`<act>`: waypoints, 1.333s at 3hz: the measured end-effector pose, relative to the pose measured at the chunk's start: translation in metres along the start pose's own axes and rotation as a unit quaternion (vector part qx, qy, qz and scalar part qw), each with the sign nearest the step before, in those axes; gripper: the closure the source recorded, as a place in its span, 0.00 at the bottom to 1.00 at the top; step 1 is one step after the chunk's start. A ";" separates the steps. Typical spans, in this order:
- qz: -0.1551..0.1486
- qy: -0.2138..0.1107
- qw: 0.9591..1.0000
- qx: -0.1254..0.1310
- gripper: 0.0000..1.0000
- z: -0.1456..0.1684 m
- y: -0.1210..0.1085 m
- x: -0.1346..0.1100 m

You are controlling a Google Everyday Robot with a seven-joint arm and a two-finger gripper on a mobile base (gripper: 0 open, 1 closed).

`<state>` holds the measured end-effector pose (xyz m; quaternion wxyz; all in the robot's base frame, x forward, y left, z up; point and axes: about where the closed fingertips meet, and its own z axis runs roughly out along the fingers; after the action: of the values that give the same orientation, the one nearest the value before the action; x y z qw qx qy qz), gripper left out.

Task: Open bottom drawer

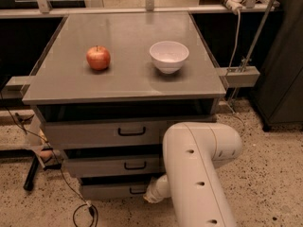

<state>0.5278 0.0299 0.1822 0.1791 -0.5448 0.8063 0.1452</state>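
While the white arm (199, 174) fills the near right, its gripper (150, 196) sits low against the bottom drawer (106, 191), just right of the black handle (137, 191); whether it grasps anything, I cannot tell. Two wider drawers (94, 133) are above. On the cabinet top (128, 27) stand an apple (98, 58) and a white bowl (169, 56), apart.

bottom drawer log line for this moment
tool by bottom drawer, right of handle | apple, bowl on cabinet top

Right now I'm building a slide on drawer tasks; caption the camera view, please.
The gripper at the bottom drawer front, below a grey cabinet top carrying an apple and a white bowl.
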 end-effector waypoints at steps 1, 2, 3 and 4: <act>0.000 0.000 1.000 0.000 1.00 -0.007 0.000 -0.003; 0.000 0.000 1.000 0.000 1.00 -0.013 0.000 -0.006; 0.000 0.000 1.000 0.000 1.00 -0.017 -0.001 -0.008; 0.000 0.000 1.000 0.000 1.00 -0.020 -0.001 -0.007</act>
<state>0.5288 0.0268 0.2035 0.1791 -0.5447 0.8063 0.1452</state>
